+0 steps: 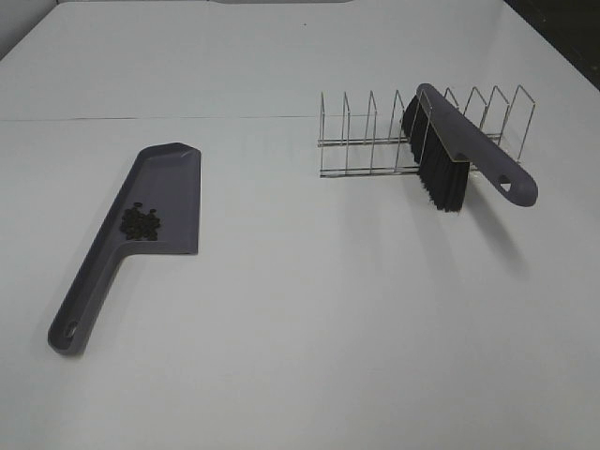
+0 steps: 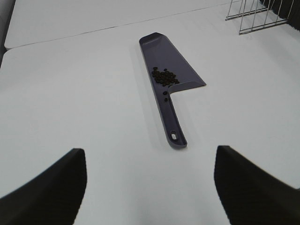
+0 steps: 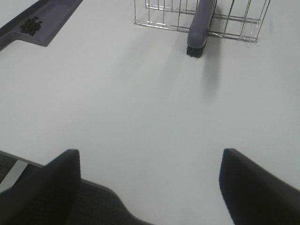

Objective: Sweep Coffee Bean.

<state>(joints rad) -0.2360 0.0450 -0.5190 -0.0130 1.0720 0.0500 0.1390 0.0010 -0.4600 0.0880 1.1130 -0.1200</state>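
A purple-grey dustpan (image 1: 155, 211) lies flat on the white table at the left, handle toward the front. A small cluster of dark coffee beans (image 1: 141, 223) sits inside the pan near its handle end; they also show in the left wrist view (image 2: 164, 77) and the right wrist view (image 3: 31, 26). A purple brush (image 1: 464, 150) with black bristles (image 1: 441, 183) rests in the wire rack (image 1: 375, 141) at the right. Neither arm shows in the high view. My left gripper (image 2: 150, 187) is open, well back from the dustpan handle (image 2: 174, 131). My right gripper (image 3: 150, 187) is open near the table's front edge.
A seam (image 1: 187, 119) runs across the table behind the dustpan and rack. The table's front edge (image 3: 56, 176) shows below my right gripper, with dark floor beyond. The wire rack also shows in the left wrist view (image 2: 255, 14) and the right wrist view (image 3: 164, 16).
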